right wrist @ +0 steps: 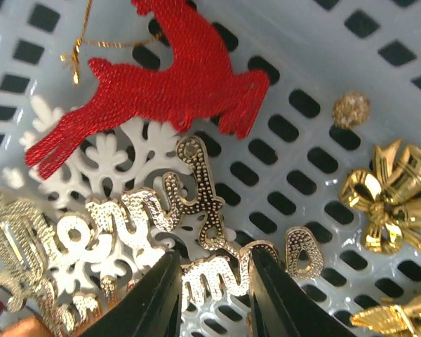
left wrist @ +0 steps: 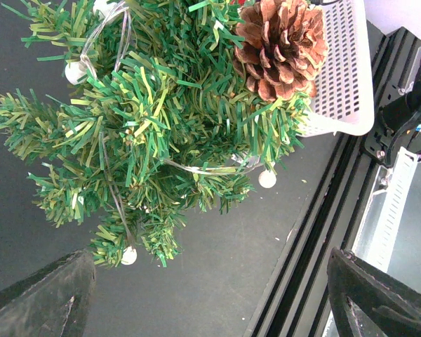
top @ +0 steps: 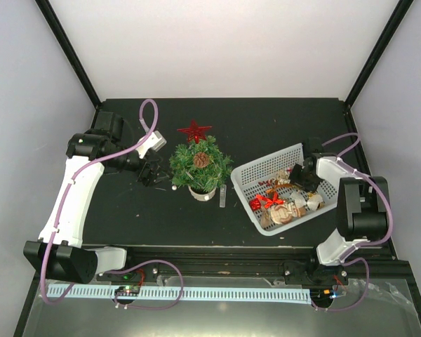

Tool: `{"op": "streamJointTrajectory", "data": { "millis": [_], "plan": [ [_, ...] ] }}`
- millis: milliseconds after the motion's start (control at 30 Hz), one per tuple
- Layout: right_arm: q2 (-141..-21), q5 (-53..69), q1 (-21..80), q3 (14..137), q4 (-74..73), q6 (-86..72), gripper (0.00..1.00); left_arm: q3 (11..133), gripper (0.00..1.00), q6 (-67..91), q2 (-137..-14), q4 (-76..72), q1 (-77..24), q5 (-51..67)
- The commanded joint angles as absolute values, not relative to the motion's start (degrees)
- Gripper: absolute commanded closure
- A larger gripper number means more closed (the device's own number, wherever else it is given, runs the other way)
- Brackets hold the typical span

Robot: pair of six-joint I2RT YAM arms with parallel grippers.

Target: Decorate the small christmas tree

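The small christmas tree [top: 200, 165] stands mid-table on a whitish base, with a pine cone [top: 201, 159] in its branches and a red star [top: 194, 130] at its far side. In the left wrist view the tree [left wrist: 168, 119] fills the top, the pine cone [left wrist: 281, 45] at the upper right. My left gripper [top: 151, 172] hangs open just left of the tree, nothing between its fingers [left wrist: 42, 295]. My right gripper [top: 298, 175] is down inside the white basket [top: 266, 168], and its jaws [right wrist: 214, 295] are part open over a gold lettering ornament [right wrist: 217, 270].
In the basket [right wrist: 316, 63] lie a red reindeer [right wrist: 168, 91], a white snowflake [right wrist: 112, 154] and a gold bow [right wrist: 389, 203]. A small clear piece [top: 223, 195] lies right of the tree's base. A wire with white bulbs [left wrist: 267, 179] winds through the branches.
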State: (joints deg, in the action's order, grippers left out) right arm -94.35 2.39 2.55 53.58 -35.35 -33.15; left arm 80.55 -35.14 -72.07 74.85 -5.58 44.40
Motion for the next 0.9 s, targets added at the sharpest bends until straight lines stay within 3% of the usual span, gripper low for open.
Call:
{"op": "streamJointTrajectory", "data": {
  "millis": [0, 267, 300, 433, 533, 867],
  "plan": [
    [-91.2, 4.6, 2.9, 52.2, -37.5, -31.9, 0.71, 82.2, 0.10, -34.8, -71.6, 73.9, -5.2, 45.7],
    [-86.2, 7.0, 5.0, 56.0, -48.0, -27.9, 0.73, 81.8, 0.10, -35.4, -71.4, 74.4, -5.3, 45.5],
    [-86.1, 5.9, 4.9, 56.9, -49.1, -27.8, 0.70, 81.8, 0.10, -35.4, -71.4, 74.4, -5.2, 45.7],
    [-88.7, 2.4, 4.9, 60.2, -49.9, -28.1, 0.32, 81.9, 0.10, -35.2, -71.6, 74.2, -5.3, 46.2],
    [-92.0, 0.9, 4.9, 61.7, -48.7, -28.6, 0.20, 82.2, 0.10, -35.3, -71.4, 74.4, -5.2, 46.1],
    [-100.4, 0.3, 4.9, 65.0, -43.0, -28.1, 0.16, 82.6, 0.10, -35.7, -71.0, 75.7, -5.3, 45.0]
  ]
}}
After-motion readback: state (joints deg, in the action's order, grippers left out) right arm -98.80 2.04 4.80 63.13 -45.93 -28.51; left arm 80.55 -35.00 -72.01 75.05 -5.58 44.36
